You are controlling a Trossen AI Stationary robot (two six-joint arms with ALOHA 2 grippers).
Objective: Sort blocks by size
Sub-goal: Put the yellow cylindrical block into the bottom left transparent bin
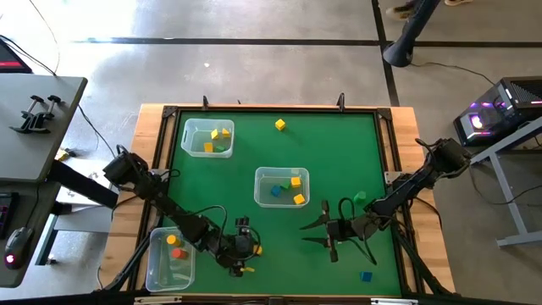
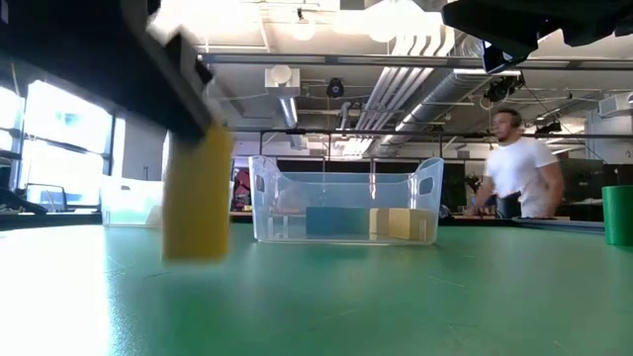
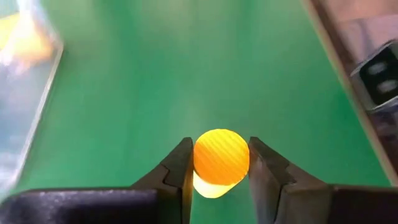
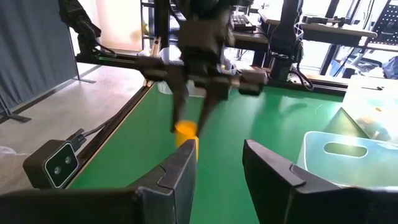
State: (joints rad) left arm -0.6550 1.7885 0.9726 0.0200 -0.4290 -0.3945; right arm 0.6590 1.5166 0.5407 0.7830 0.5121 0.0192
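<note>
1. holding a yellow cylinder block (image 3: 221, 158) near the table's front edge, the left gripper (image 3: 219, 171) has its fingers closed on both sides of it.
2. next it must lift it to a clear bin (image 1: 169, 263) close by.
3. the right gripper (image 4: 217, 165) waits half open, empty.

Green table (image 1: 254, 157) with three clear bins (image 1: 282, 186), scattered blocks (image 1: 279, 124)
</note>
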